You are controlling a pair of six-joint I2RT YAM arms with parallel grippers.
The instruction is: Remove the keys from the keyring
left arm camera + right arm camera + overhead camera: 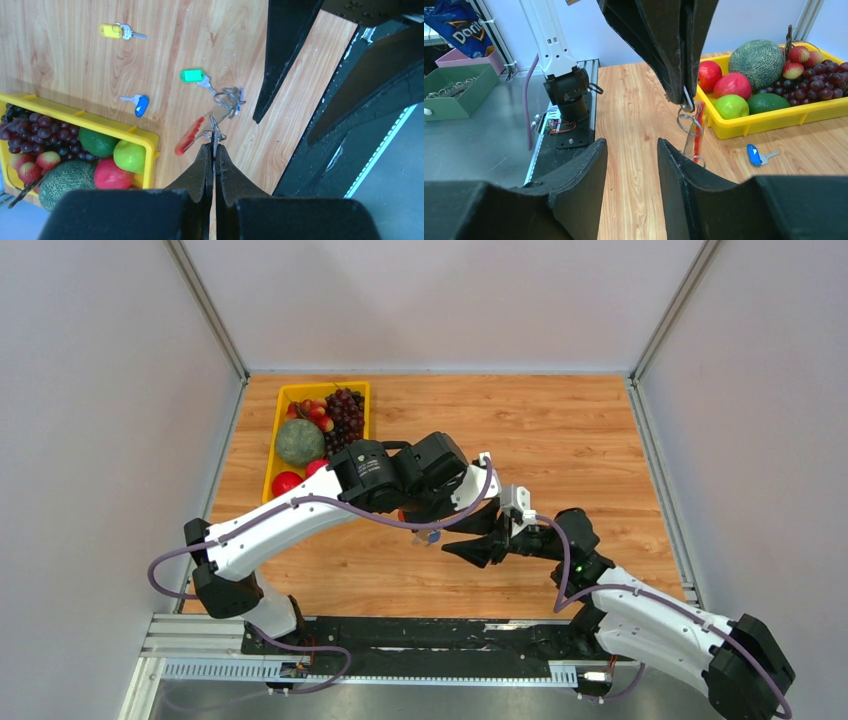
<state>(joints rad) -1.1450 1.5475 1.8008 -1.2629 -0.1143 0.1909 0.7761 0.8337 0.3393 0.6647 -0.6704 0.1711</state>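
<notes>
Above the pale wooden bench (560, 430), the left gripper (214, 150) pinches tight on the red-banded, silver wire-loop keyring (189, 137), dangling it steady, apparently so the spread-open right gripper (631, 145) can reach its keys.

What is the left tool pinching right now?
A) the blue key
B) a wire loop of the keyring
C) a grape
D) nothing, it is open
B: the left tool is shut on a silver wire loop of the keyring, while the blue key lies loose on the table.
</notes>
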